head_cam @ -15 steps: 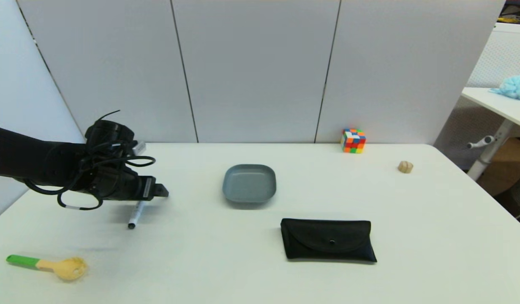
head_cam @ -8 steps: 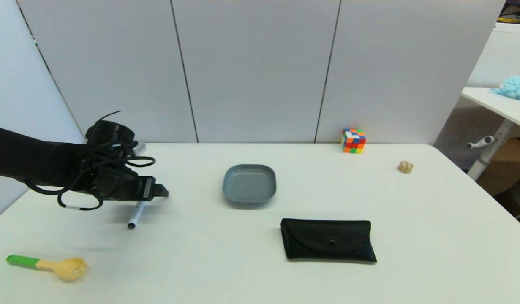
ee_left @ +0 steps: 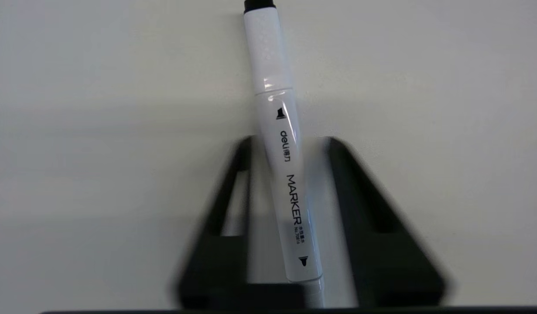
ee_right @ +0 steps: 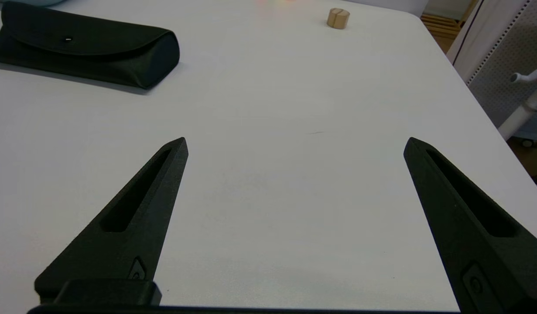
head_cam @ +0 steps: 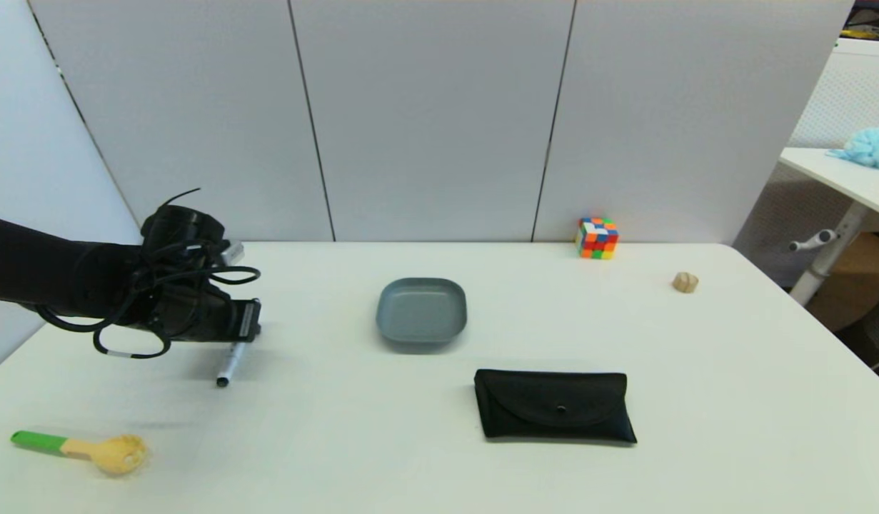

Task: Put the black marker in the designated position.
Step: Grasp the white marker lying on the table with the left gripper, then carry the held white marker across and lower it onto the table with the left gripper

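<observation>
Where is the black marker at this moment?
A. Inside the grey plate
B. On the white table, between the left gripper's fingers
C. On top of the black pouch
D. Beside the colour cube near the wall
B: the black marker lies on the white table, its barrel running between the fingers of the left gripper.

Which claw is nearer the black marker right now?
Left. The left claw straddles the black marker on the table. The right claw hangs open, far off, near the glasses case.
</observation>
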`<state>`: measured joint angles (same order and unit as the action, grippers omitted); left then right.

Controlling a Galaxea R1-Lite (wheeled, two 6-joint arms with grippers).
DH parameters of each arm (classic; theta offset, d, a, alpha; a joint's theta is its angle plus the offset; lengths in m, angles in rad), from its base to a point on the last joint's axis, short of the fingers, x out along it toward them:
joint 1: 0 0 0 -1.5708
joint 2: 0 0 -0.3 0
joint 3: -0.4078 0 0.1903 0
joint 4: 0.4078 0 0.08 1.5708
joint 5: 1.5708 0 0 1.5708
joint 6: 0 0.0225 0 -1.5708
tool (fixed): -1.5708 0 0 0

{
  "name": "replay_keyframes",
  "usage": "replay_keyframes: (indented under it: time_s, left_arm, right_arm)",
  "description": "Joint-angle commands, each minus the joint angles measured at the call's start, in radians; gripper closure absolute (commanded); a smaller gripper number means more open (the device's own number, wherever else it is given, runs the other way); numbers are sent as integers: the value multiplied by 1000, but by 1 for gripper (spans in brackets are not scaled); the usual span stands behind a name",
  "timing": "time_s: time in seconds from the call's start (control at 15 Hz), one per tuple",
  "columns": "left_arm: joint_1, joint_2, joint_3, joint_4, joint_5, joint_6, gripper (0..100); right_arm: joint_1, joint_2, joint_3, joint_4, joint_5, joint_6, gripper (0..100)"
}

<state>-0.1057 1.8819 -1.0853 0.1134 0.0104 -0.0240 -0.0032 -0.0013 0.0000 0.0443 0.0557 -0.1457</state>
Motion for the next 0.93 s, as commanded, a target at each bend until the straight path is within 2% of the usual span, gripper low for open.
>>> replay_keyframes:
  time_s: [0.07, 0.27, 0.53, 0.73, 0.93]
  left_arm:
    - [-3, -14, -2, -1, 0, -1, 100]
    - [-29, -40, -28, -1, 0, 4, 100]
    - [-120, -37, -220, 3, -3, 58, 100]
    - [-187, 29, -397, 29, -4, 173, 100]
    - [-241, 149, -607, 80, -7, 400, 100]
  right_arm:
    - [0, 1, 0, 0, 1, -2, 0]
    - [0, 1, 0, 0, 1, -2, 0]
    - [0, 1, 0, 0, 1, -2, 0]
    - [0, 1, 0, 0, 1, -2, 0]
    - [0, 1, 0, 0, 1, -2, 0]
